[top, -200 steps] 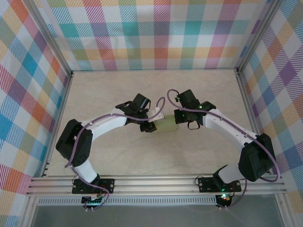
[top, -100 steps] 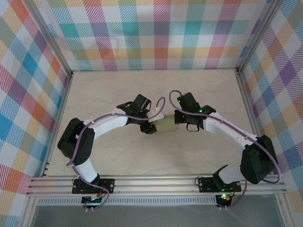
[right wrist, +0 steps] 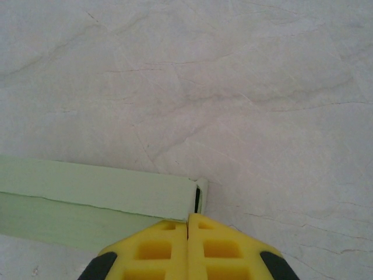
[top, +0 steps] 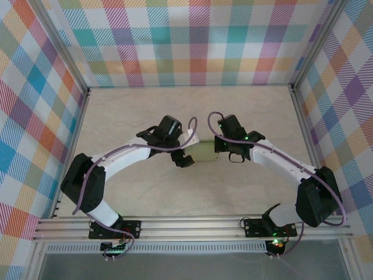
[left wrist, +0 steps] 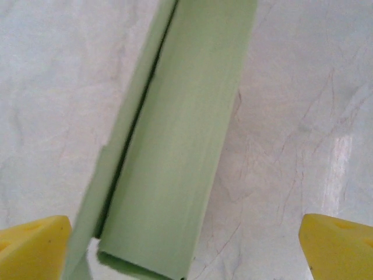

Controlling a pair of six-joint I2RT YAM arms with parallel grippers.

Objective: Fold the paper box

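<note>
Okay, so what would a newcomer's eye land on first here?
A pale green paper box lies in the middle of the table, ringed by bright checked walls. The left gripper is open, yellow fingers wide on either side of the box; the right gripper is shut, its tips at the box's end.

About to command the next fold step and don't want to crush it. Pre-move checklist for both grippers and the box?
1. Left gripper open: ok, fingers spread wide with the paper box between them.
2. Right gripper shut: ok, fingers together at the box's end.
3. Right gripper pinching card: cannot tell, the contact is hidden under its fingers.
4. Long seam closed: not ok, a dark gap runs along one long edge.
</note>
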